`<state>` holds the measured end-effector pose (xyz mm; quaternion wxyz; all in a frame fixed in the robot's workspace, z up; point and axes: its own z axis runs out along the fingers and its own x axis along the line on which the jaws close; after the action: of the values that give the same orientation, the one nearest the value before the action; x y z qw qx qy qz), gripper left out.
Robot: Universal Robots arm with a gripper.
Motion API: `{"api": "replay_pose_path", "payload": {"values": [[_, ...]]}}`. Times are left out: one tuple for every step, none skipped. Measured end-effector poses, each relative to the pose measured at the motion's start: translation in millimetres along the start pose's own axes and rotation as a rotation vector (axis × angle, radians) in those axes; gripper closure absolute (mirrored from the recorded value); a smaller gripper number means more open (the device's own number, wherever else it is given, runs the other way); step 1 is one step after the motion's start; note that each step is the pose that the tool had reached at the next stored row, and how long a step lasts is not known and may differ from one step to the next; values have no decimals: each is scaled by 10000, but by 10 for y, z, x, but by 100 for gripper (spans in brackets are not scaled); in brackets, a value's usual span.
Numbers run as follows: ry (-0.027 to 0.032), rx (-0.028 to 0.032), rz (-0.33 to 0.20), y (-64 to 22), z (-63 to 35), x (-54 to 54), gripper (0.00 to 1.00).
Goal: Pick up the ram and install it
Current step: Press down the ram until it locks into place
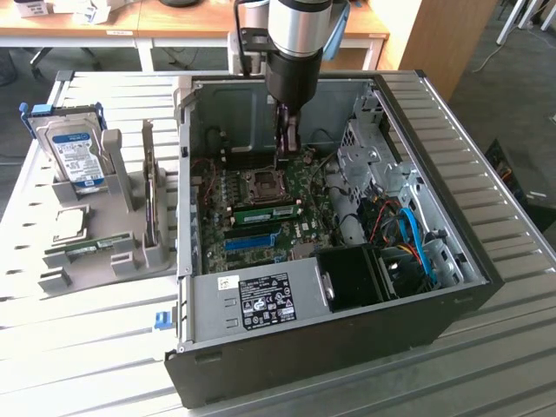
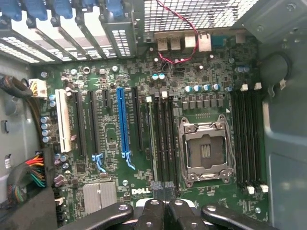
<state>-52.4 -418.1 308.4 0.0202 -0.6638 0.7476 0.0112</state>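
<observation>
The ram [image 1: 265,210] is a long green stick standing on edge in a memory slot beside the empty CPU socket [image 1: 261,183], inside the open PC case [image 1: 452,287]. In the wrist view the ram [image 2: 153,139] shows as a thin pale green line in the first of the black slots. My gripper [image 1: 283,161] hangs above the motherboard on the far side of the socket, apart from the ram. Its black fingers [image 2: 154,213] are pressed together, so my gripper [image 2: 165,205] is shut with nothing seen between them.
A blue expansion slot [image 2: 123,122] and a white one [image 2: 63,120] run parallel to the memory slots. On the exterior view's left, a grey holder [image 1: 130,252] carries a hard drive [image 1: 74,152] and a second green stick [image 1: 87,249]. Cables [image 1: 408,234] and a drive cage crowd the case's right side.
</observation>
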Motion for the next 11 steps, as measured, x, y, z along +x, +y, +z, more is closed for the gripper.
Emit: {"api": "replay_pose_path", "payload": {"values": [[0, 3, 68, 0, 0, 0, 89], [1, 7, 144, 0, 0, 0, 89], [2, 10, 223, 0, 0, 0, 89], [3, 14, 306, 0, 0, 0, 89], [4, 18, 395, 0, 0, 0, 89], [5, 22, 497, 0, 0, 0, 89], [6, 27, 588, 0, 0, 0, 89], [7, 30, 662, 0, 0, 0, 89], [7, 33, 735, 0, 0, 0, 89], [8, 37, 810, 0, 0, 0, 89], [9, 40, 886, 0, 0, 0, 89]]}}
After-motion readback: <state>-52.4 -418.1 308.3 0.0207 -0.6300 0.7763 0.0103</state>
